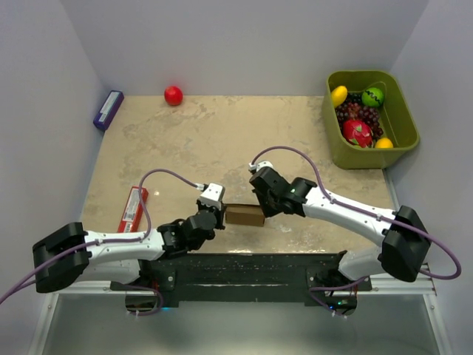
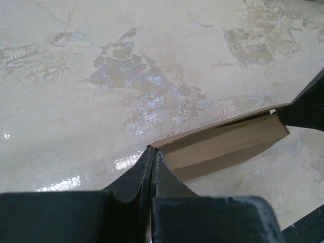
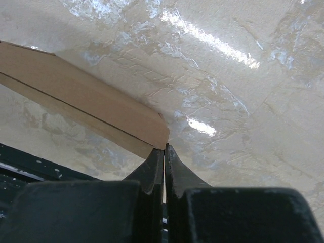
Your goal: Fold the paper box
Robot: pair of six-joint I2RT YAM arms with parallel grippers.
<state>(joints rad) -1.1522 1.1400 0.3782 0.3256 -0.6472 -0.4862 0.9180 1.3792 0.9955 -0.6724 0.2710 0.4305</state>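
The paper box [image 1: 244, 215] is a small plain brown cardboard piece, held between both grippers just above the table's near edge. My left gripper [image 1: 222, 215] is shut on its left end. In the left wrist view the closed fingertips [image 2: 158, 161] pinch the corner of the box [image 2: 228, 144], which runs away to the right. My right gripper [image 1: 264, 210] is shut on its right end. In the right wrist view the closed fingertips [image 3: 159, 154] meet at the corner of the box [image 3: 76, 98], which runs off to the left, with a crease line showing.
A flat red packet [image 1: 134, 209] lies at the near left. A purple-blue box [image 1: 108, 109] and a red ball [image 1: 173, 95] are at the far left. A green bin [image 1: 362, 159] with fruit stands at the far right. The black mounting plate [image 1: 244, 270] lies along the near edge.
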